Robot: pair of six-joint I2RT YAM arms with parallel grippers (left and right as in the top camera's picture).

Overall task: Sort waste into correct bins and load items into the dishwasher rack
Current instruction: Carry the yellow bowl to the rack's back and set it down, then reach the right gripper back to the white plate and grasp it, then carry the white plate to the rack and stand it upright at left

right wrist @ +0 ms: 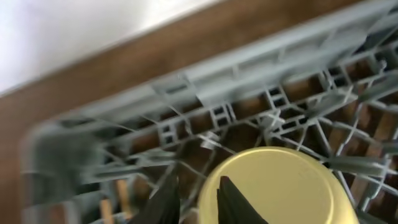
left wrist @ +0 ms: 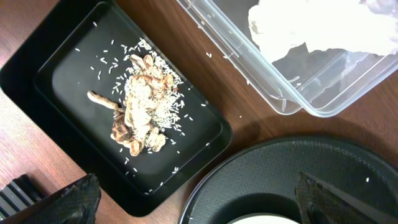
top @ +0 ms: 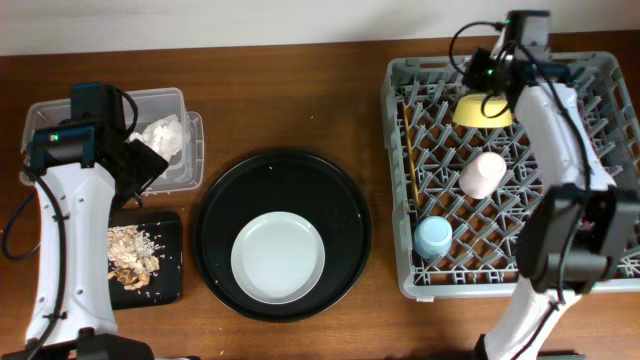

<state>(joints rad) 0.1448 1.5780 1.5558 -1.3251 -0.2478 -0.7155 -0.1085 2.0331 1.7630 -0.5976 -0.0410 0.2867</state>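
Observation:
The yellow bowl (top: pixel 482 110) lies bottom-up at the far side of the grey dishwasher rack (top: pixel 600 65). My right gripper (top: pixel 492 82) is on it; in the right wrist view its fingers (right wrist: pixel 199 202) are close together astride the bowl's (right wrist: pixel 280 186) edge. In the rack are the pink cup (top: pixel 482 172), the light-blue cup (top: pixel 433 237) and the chopsticks (top: pixel 411 165). My left gripper (top: pixel 145 165) is wide open (left wrist: pixel 199 205) and empty above the shallow black tray (left wrist: pixel 68 68) holding food scraps (left wrist: pixel 140 102). The napkin (top: pixel 160 133) lies in the clear tub (top: pixel 45 108). The wrapper is not in view.
The pale grey plate (top: pixel 278 257) rests in the large round black tray (top: pixel 215 215) at the table's middle. The round tray's rim (left wrist: pixel 249 162) is close to the shallow black tray and the clear tub (left wrist: pixel 311 109). The right arm stretches over the rack's right side.

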